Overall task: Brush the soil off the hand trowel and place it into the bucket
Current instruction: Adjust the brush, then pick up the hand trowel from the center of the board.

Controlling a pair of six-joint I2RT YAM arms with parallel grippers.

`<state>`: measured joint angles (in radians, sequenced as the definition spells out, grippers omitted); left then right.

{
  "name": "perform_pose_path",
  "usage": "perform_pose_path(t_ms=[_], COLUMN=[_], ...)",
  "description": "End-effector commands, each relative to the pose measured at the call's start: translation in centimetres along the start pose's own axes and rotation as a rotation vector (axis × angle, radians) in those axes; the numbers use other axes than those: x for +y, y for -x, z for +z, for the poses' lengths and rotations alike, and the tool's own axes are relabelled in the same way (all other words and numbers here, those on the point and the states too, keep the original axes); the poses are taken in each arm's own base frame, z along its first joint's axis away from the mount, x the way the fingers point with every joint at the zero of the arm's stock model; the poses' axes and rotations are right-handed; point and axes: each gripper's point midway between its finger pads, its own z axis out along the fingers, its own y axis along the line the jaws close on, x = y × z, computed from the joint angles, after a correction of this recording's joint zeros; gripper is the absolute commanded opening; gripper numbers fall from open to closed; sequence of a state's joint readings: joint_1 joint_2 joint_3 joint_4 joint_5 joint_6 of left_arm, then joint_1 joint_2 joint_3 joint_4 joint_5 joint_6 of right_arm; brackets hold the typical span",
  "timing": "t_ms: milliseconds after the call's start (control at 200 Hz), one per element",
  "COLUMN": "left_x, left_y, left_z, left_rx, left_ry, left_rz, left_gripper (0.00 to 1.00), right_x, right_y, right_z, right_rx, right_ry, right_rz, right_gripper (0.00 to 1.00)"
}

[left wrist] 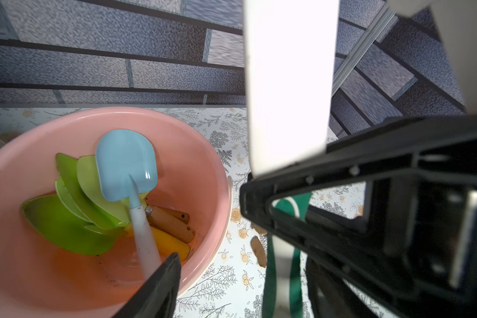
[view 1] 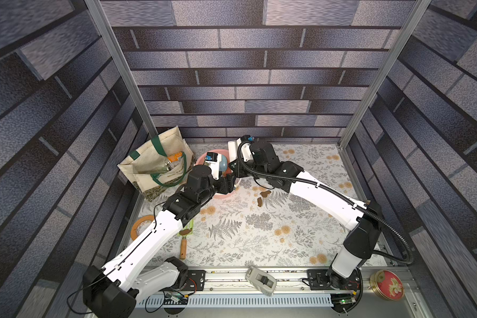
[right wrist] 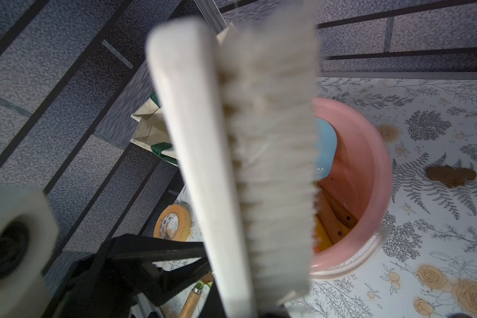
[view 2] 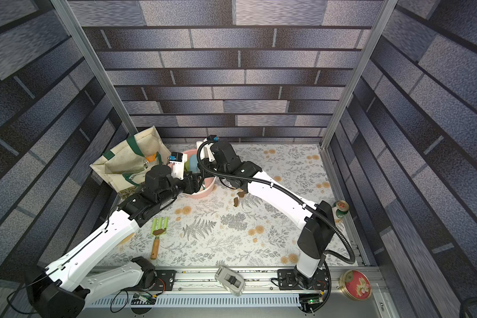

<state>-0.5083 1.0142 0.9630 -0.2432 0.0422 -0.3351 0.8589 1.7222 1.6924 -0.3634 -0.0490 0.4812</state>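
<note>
The salmon-pink bucket point(view 1: 223, 196) point(view 2: 204, 193) point(left wrist: 210, 154) point(right wrist: 369, 154) stands at the back left of the floral mat. Inside it a light-blue hand trowel point(left wrist: 126, 162) point(view 1: 223, 163) point(view 2: 193, 163) leans on green blades and wooden handles. Its white handle runs down beside one finger point(left wrist: 160, 289) of my left gripper point(left wrist: 240, 297) point(view 1: 229, 184). That gripper hangs open at the bucket's rim, holding nothing. My right gripper point(right wrist: 226, 300) point(view 1: 236, 165) is shut on a white brush point(right wrist: 248, 154) point(view 1: 232, 150), held upright over the bucket's far side. Soil point(view 1: 265, 193) point(view 2: 241, 194) point(right wrist: 450, 176) blobs lie on the mat right of the bucket.
A cream tote bag point(view 1: 154, 165) stands left of the bucket. A green hand rake point(view 2: 159, 225) with a brown blob on it lies front left, near a tape roll point(view 1: 141, 225). A tape dispenser point(view 1: 260, 279) and red tin point(view 1: 387, 283) sit on the front rail, and a can point(view 2: 341, 209) at the right edge.
</note>
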Motion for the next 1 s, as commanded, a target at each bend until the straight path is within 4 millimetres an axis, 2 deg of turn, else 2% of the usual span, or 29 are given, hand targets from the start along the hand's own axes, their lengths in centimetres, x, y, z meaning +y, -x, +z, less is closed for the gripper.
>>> perform_pose_path(t_ms=[0,55,165,266,331,391,506,576,666,762,847,997], left_x=[2.8,4.6,10.1,15.1,16.7,17.6,18.2,18.3,18.2,18.6,18.9,19.0], left_y=[-1.6,-3.3,-8.3,-13.5,-16.5,-18.4,-19.4,-21.6,-24.7,-26.7,-27.2,-27.3], left_z=[-2.9,-4.1,-6.8,-10.3,-12.0,-13.2,-14.3,-14.7,-14.5,-14.2,-13.0,-12.1], left_rx=[0.060,0.109,0.233,0.324,0.353,0.352,0.288,0.312,0.349,0.335,0.310,0.294], left_ry=[0.118,0.190,0.426,0.687,0.789,0.850,0.915,0.951,0.974,0.992,0.942,0.897], left_rz=[-0.069,-0.105,-0.256,-0.485,-0.593,-0.663,-0.750,-0.838,-0.944,-0.992,-0.987,-0.919], left_gripper=[0.78,0.83,0.83,0.83,0.83,0.82,0.81,0.80,0.79,0.79,0.78,0.79], right_x=[-1.0,-2.1,-4.0,-4.9,-5.5,-5.9,-6.6,-7.1,-7.6,-8.1,-8.5,-9.1], right_y=[2.8,3.8,5.3,5.4,5.1,4.8,4.3,4.1,3.8,3.5,3.4,3.2], right_z=[-1.5,-2.0,-3.2,-4.0,-4.5,-5.0,-5.9,-6.4,-6.8,-7.3,-7.7,-8.0], right_rx=[-0.052,-0.072,-0.110,-0.127,-0.132,-0.133,-0.149,-0.160,-0.174,-0.183,-0.188,-0.193], right_ry=[-0.039,-0.059,-0.081,-0.083,-0.090,-0.096,-0.109,-0.116,-0.124,-0.136,-0.147,-0.160], right_rz=[-0.040,-0.032,-0.006,0.007,0.012,0.018,0.027,0.034,0.040,0.045,0.044,0.049], right_gripper=[0.02,0.02,0.02,0.02,0.02,0.02,0.03,0.03,0.03,0.04,0.04,0.05])
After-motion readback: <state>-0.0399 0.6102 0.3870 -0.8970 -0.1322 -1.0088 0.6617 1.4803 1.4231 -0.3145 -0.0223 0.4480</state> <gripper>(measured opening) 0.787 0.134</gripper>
